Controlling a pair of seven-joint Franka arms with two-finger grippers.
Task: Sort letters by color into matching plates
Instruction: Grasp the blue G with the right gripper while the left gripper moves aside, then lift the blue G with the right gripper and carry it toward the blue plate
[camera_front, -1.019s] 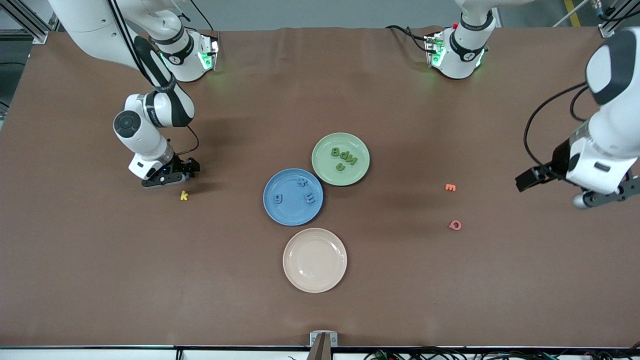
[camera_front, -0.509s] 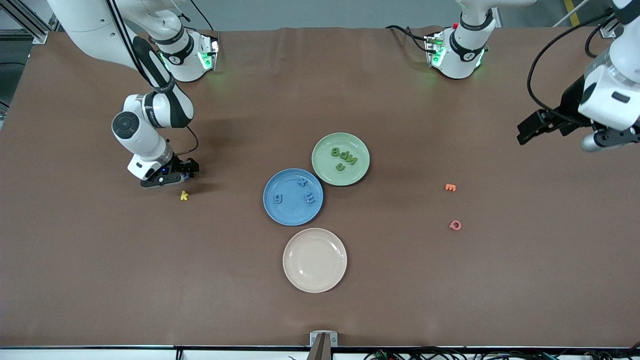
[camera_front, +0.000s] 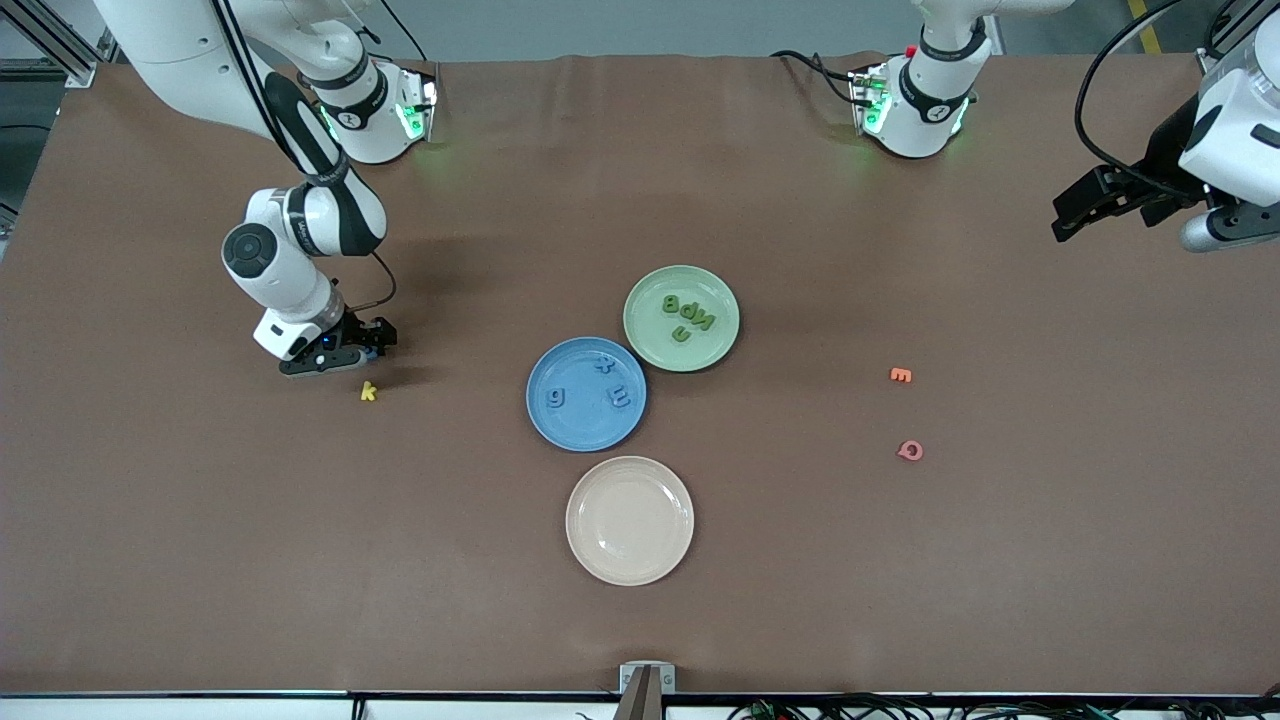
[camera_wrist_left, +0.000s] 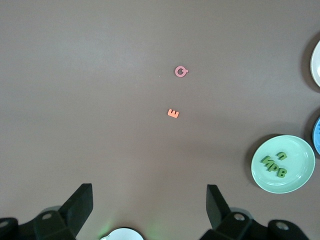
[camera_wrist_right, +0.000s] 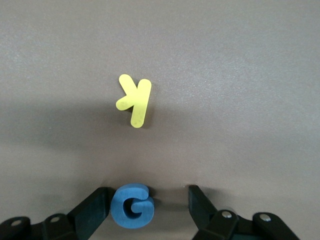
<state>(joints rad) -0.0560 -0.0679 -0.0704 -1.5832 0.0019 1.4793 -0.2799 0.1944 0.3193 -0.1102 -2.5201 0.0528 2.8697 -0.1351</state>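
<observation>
The right gripper (camera_front: 352, 352) is bent low at the table, fingers spread around a blue G (camera_wrist_right: 132, 205), beside the yellow k (camera_front: 368, 391). The left gripper (camera_wrist_left: 149, 207) hangs high, open, empty.

light is even and fairly bright from overhead across the brown table (camera_front: 200, 560), with no glare on its matte surface and only soft, blurred shadows lying just beside the blue plate (camera_front: 586, 394), the pale green plate (camera_front: 681, 318) and the cream plate (camera_front: 630, 520). a wider, diffuse dark patch sits on the table around the right gripper (camera_front: 335, 352), and in the right wrist view a dim band crosses the table below the yellow k (camera_wrist_right: 134, 100), while green indicator lamps at both arm bases throw a faint green tint nearby. the front view is sharp to its edges with little bending of the table's straight borders, and in both wrist views the black fingers (camera_wrist_left: 77, 207) at the frame edge look slightly soft while the table surface is in focus.
</observation>
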